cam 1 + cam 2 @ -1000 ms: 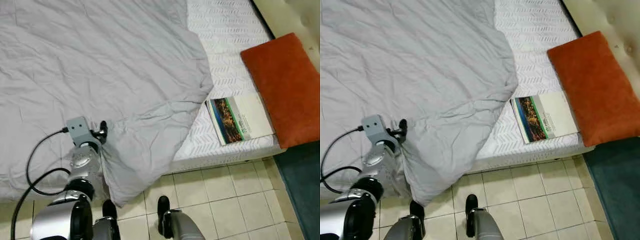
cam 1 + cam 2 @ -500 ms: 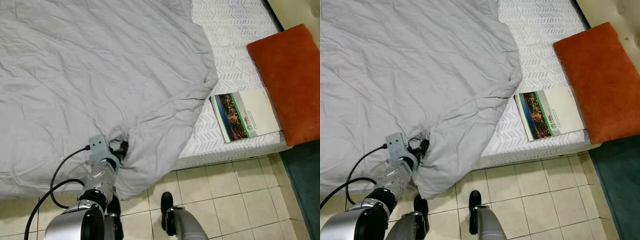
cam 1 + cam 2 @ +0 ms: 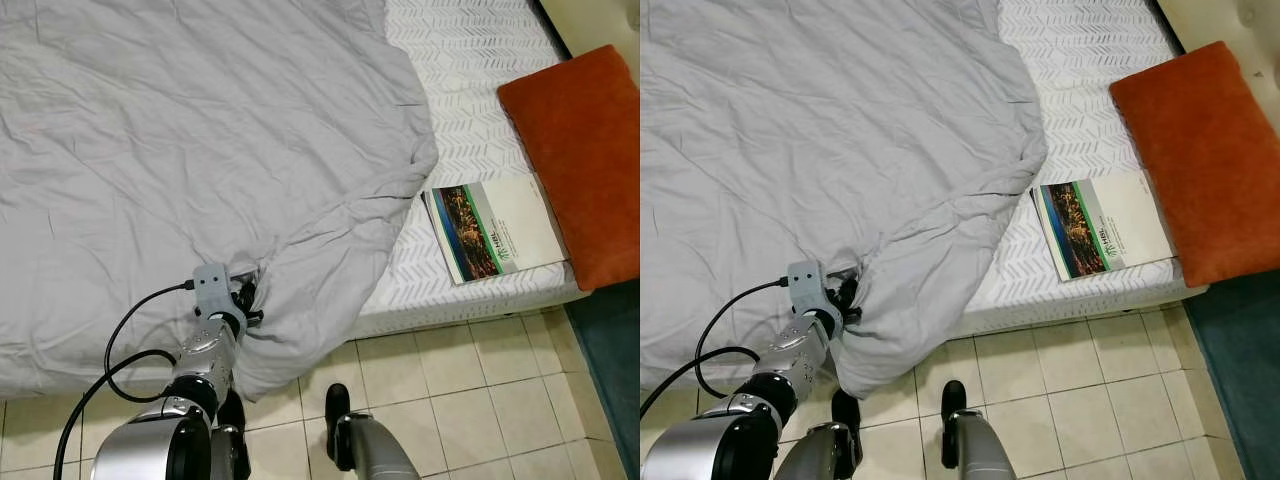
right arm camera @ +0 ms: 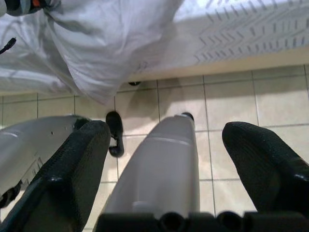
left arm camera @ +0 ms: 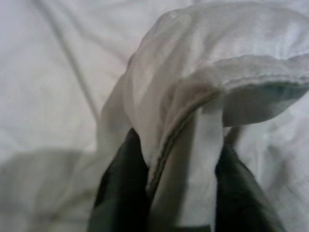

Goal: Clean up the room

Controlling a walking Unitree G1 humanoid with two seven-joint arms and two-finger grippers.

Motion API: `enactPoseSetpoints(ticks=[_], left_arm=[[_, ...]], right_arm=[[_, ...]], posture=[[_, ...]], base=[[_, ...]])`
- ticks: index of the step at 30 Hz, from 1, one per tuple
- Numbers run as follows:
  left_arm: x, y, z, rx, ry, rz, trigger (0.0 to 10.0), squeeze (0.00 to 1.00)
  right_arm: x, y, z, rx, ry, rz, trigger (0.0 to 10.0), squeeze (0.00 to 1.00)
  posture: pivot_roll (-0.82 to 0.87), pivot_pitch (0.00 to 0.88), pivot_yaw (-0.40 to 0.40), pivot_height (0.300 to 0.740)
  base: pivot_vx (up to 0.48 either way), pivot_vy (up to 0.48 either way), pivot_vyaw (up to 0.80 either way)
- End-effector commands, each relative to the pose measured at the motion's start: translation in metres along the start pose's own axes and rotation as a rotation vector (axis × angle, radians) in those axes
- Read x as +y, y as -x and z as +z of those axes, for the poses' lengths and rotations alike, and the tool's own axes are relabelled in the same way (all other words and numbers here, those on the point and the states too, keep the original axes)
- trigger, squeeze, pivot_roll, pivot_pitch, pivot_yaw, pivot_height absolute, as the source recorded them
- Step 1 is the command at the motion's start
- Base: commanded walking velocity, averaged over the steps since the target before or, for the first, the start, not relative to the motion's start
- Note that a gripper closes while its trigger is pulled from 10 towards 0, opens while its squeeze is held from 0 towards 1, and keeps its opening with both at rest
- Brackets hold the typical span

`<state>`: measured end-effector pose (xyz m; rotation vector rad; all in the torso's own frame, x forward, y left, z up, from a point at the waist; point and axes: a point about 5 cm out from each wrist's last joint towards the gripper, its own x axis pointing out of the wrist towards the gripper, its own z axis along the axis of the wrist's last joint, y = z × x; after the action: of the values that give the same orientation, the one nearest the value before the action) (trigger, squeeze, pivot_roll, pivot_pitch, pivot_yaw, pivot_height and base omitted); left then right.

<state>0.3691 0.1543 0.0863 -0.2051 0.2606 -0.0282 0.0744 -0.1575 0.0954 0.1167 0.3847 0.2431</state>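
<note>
From the head camera, a grey blanket lies spread over most of a bed, its lower corner hanging past the edge of the mattress toward the tiled floor. The left gripper sits at the near edge of the bed with its black fingers clamped on a bunched fold of the blanket, a black cable looping back from the wrist. On the bare white mattress to the right lies a book with a landscape photo on its cover, just beside an orange pillow at the bed's right end. A dark teal rug shows at the floor's right edge. In the left wrist view, the two dark fingers close around a folded hem of the blanket, which rises between them in a pale ridge. In the right wrist view, the right gripper hangs low over the tiles, its fingers spread well apart, with the robot's silver leg between them and the blanket corner and mattress edge beyond.
</note>
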Motion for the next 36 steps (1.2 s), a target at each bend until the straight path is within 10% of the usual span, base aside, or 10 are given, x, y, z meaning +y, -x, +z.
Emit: enactPoseSetpoints(ticks=[1, 13, 14, 21, 36], left_arm=[[-0.003, 0.003, -0.011, 0.03, -0.052, -0.031, 0.0, 0.0], [-0.038, 0.01, -0.03, 0.012, -0.351, -0.259, 0.0, 0.0], [-0.045, 0.01, -0.031, 0.009, -0.36, -0.278, 10.0, 0.0], [-0.079, 0.011, -0.034, -0.007, -0.367, -0.346, 10.0, 0.0], [-0.111, 0.016, -0.044, 0.04, -0.371, -0.432, 10.0, 0.0]], right_arm=[[-0.004, 0.001, -0.013, 0.071, -0.012, -0.024, 10.0, 0.0], [-0.039, -0.049, -0.01, -0.021, 0.039, -0.099, 10.0, 0.0], [-0.043, -0.052, -0.004, -0.041, 0.057, -0.107, 10.0, 0.0], [-0.071, -0.056, 0.006, -0.078, 0.108, -0.168, 10.0, 0.0], [-0.066, -0.069, 0.006, -0.092, 0.118, -0.153, 10.0, 0.0]], posture=[[-0.41, 0.54, -0.122, 0.74], [-0.37, 0.307, -0.018, 0.74], [-0.38, 0.267, -0.016, 0.74], [-0.4, 0.216, -0.014, 0.74], [-0.41, 0.199, 0.02, 0.74]], base=[[0.0, 0.0, 0.0], [0.0, 0.0, 0.0], [0.0, 0.0, 0.0], [0.0, -0.242, 0.0], [0.0, -0.48, 0.0]])
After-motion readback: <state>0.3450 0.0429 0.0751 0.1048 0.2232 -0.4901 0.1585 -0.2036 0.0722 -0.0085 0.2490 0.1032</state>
